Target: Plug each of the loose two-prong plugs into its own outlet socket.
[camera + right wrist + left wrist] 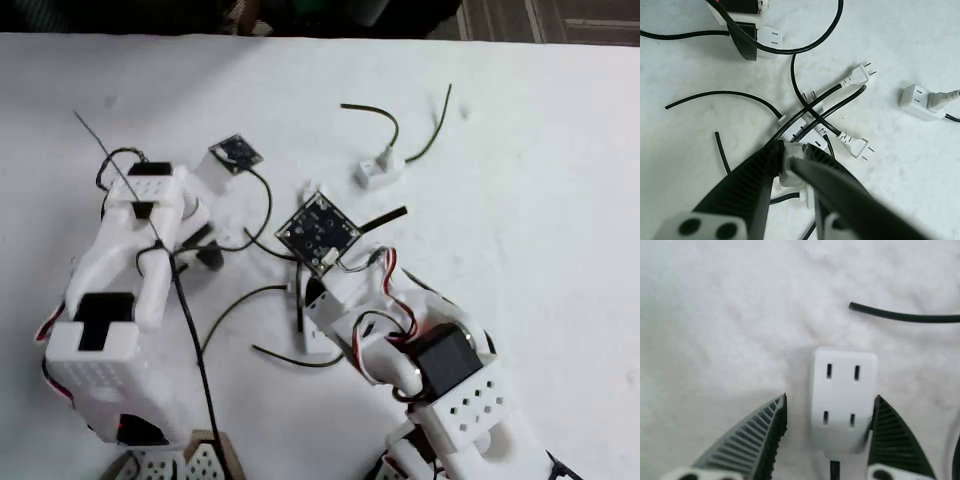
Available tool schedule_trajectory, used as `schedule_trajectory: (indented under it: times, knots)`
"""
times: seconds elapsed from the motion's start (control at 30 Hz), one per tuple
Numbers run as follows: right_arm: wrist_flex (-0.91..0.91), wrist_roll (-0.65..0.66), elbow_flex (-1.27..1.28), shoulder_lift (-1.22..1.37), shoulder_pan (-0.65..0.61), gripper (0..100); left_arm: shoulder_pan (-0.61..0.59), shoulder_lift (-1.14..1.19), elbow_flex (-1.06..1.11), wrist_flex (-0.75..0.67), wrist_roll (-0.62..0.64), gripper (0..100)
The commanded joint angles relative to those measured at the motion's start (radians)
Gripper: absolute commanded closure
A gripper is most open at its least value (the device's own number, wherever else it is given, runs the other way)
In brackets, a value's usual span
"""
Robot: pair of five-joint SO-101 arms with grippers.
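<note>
The left gripper (831,399) has its ribbed fingers (760,440) spread apart around a white outlet block (842,400). One finger touches the block's side; the other stands just clear of it. The block lies flat on the white desk (715,315), its two pairs of slots facing up and free. Past the block, the cut end of a black cable (900,316) lies on the desk.

From above, this gripper (205,248) sits in the left half of the desk (520,300), about midway between the near and far edges.

The right gripper (787,147) has its fingers closed on a white connector (790,170); I cannot tell whether it is a plug or a socket piece. It sits in a knot of black cables (810,107) that cross over one another and over a second white block (801,131), crowding the fingers.

Just beyond the knot lie two loose two-prong plugs, one plug (860,75) farther out and another plug (858,146) closer in. Off to the side, well apart, is an outlet (917,102) with a lead already seated in it.

From above, the right gripper (305,290) is near the desk's middle.
</note>
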Motion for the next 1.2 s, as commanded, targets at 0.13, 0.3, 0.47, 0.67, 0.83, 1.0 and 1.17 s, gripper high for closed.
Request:
schedule_trajectory:
  times: [0.13, 0.3, 0.47, 0.67, 0.83, 1.0, 1.17]
  knots:
    - [-0.019, -0.008, -0.006, 0.002, 0.012, 97.9, 0.039, 0.008, -0.095, 0.129, -0.002, 93]
    - [-0.018, -0.008, -0.006, 0.002, 0.012, 97.9, 0.104, 0.007, -0.094, 0.235, 0.008, 98]
    - [-0.018, -0.008, -0.005, 0.002, 0.012, 97.9, 0.136, 0.007, -0.094, 0.244, 0.146, 98]
    - [-0.016, -0.008, -0.005, 0.002, 0.012, 97.9, 0.176, 0.007, -0.086, 0.253, 0.181, 97]
    - [-0.016, -0.008, -0.005, 0.002, 0.012, 97.9, 0.179, 0.007, -0.127, 0.328, 0.249, 87]
    - [-0.016, -0.008, -0.005, 0.002, 0.012, 97.9, 0.139, 0.007, -0.221, 0.411, 0.29, 81]
    - [-0.004, 0.002, -0.005, 0.002, 0.012, 97.9, 0.104, 0.007, -0.307, 0.519, 0.285, 81]
